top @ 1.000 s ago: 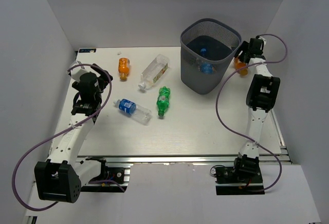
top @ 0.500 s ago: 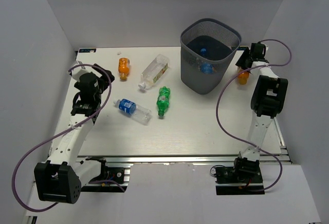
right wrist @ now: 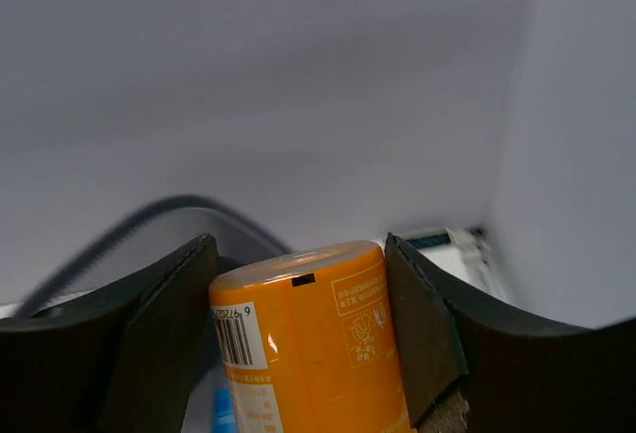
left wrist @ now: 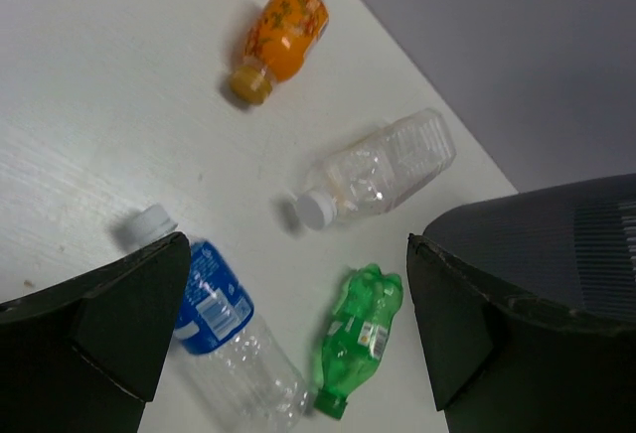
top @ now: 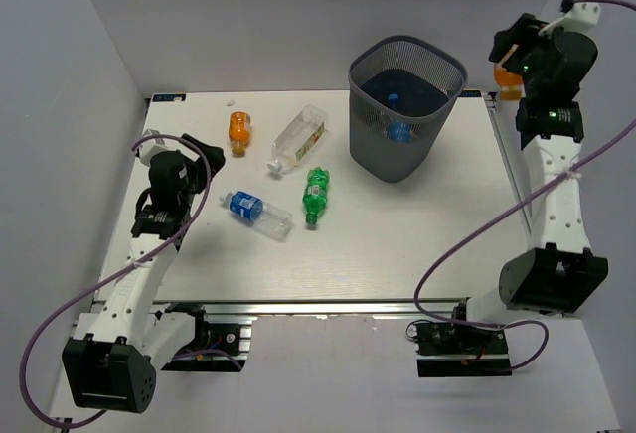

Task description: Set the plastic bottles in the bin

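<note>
Four plastic bottles flat on the table (top: 397,244), all left of the bin (top: 393,160), none touching another

Loose orange bottle (top: 238,132): far left, short and stubby, yellow-orange cap, patterned label

Squarish clear bottle (top: 298,138): just right of the orange one, lies on a slant, white cap, colourful label on one side

Green bottle (top: 315,195): nearer than the squarish one, crumpled, green cap, small label

Blue-label bottle (top: 256,213): left of the green one, clear body, white cap, lies on a slant

Bin: dark grey wire mesh, rounded-square rim, narrower at the base, upright at the far side of the table, right of centre. Holds at least one sunk bottle (top: 397,123), clear with blue cap and blue label

Right gripper (right wrist: 298,294): high up, to the right of the bin's rim. Clamps the held orange bottle (right wrist: 308,354), one dark finger pressed on each side; white barcode patch and printed label face the wrist camera

Left gripper (left wrist: 298,264): over the left part of the table, beside the blue-label bottle. Jaws spread wide, nothing between them
</note>
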Controlling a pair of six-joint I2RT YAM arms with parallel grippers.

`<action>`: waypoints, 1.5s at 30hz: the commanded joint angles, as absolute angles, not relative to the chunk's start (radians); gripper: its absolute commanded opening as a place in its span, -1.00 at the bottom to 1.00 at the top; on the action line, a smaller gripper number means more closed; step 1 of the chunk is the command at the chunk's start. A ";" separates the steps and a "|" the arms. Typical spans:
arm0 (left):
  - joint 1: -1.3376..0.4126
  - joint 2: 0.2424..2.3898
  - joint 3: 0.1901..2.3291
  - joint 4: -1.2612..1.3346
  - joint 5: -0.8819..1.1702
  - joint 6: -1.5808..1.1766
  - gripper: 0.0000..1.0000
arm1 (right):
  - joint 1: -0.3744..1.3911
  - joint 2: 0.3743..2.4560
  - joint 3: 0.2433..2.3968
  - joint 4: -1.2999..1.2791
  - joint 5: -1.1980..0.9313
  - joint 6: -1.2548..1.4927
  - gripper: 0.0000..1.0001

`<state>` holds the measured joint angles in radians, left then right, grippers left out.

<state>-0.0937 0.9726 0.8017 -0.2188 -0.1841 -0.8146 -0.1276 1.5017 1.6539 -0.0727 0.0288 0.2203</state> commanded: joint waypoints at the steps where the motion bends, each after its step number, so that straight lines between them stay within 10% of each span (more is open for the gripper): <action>1: -0.089 0.936 0.759 -0.278 -0.115 -0.844 0.96 | 0.000 1.523 1.669 -0.035 -0.095 0.114 -0.71; 6: -0.089 0.907 0.727 -0.337 -0.094 -0.851 0.96 | 0.166 1.649 1.843 -0.126 0.025 0.064 -0.55; 15: -0.089 0.870 0.710 -0.420 -0.106 -0.825 0.96 | 0.336 1.796 2.141 -0.349 0.103 -0.066 0.67; 32: -0.089 0.850 0.719 -0.460 -0.163 -0.844 0.96 | 0.759 1.474 1.531 -0.215 0.268 0.199 0.79; 45: -0.089 0.792 0.700 -0.520 -0.176 -0.835 0.96 | 0.864 1.932 1.476 -0.186 0.498 0.560 0.77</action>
